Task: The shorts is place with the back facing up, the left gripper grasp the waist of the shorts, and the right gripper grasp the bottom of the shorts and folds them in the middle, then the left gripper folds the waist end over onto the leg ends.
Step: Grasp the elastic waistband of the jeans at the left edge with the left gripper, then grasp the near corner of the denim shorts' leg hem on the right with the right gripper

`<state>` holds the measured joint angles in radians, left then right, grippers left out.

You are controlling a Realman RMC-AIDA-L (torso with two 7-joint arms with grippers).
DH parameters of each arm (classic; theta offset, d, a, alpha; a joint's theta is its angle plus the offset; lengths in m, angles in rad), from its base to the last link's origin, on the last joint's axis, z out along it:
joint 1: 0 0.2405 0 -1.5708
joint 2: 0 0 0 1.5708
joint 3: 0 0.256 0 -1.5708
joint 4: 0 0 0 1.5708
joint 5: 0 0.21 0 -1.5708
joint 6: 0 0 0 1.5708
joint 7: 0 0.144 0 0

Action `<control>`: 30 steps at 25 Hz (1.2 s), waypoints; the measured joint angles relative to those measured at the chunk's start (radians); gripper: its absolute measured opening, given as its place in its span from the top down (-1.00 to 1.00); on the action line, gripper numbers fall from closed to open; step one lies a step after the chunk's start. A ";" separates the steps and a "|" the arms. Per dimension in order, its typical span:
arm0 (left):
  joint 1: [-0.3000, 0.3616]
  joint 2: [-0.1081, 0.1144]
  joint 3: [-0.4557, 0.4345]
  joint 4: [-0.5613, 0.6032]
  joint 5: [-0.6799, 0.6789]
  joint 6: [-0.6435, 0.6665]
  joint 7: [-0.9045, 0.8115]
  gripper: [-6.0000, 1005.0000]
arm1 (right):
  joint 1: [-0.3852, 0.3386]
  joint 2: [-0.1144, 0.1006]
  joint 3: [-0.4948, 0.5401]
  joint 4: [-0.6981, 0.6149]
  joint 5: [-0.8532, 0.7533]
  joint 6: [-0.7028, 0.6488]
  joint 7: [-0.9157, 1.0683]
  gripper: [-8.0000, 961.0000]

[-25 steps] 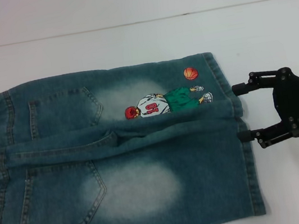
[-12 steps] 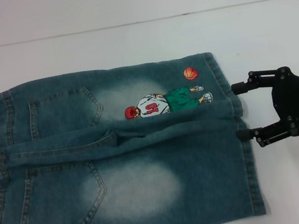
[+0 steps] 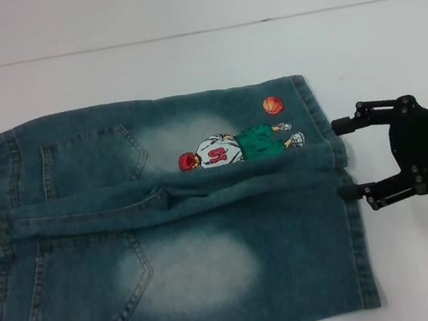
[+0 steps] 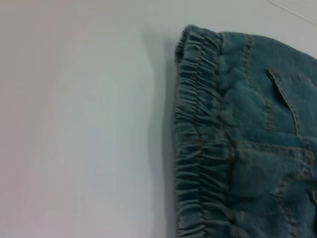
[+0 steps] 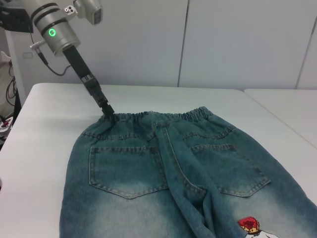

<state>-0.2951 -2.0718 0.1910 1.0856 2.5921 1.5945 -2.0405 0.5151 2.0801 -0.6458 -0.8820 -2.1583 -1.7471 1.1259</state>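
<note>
Fingers (image 3: 340,126) of the right gripper (image 3: 344,160) stand spread apart at the leg hems of the shorts (image 3: 167,225), one tip beside the far leg's hem and the other above the near leg's hem, nothing caught between them. Over at the other end, the left gripper (image 5: 106,111) comes down on its dark arm to the elastic waistband (image 4: 198,144), tip right at the gathered edge near one corner; whether its fingers are parted or closed, I cannot tell from these views.

Denim shorts lie flat and spread out on the white table (image 3: 198,57), back side up, both rear pockets (image 3: 87,282) showing, waist toward the robot's left and legs toward its right. Faded pale patches mark the legs below the pockets. On the far leg sits a cartoon basketball player patch (image 3: 240,146) in green shorts and a white shirt, with an orange ball (image 3: 272,105) stitched just above it near the hem. A fold of cloth runs along the centre seam between the two legs.
</note>
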 joint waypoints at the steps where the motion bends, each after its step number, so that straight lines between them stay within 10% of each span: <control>1: -0.001 0.000 0.009 0.000 0.000 0.002 -0.001 -0.43 | 0.000 0.000 0.000 0.000 0.000 0.000 0.000 -0.96; 17: -0.018 0.000 0.036 0.002 -0.005 0.061 0.002 -0.39 | -0.001 0.000 0.011 0.001 0.000 0.000 0.000 -0.97; 30: -0.023 -0.002 0.044 -0.002 -0.008 0.048 0.017 0.59 | -0.001 -0.003 0.023 0.001 0.000 -0.001 0.000 -0.96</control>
<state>-0.3182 -2.0740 0.2348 1.0834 2.5841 1.6420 -2.0236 0.5139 2.0771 -0.6225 -0.8810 -2.1583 -1.7477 1.1260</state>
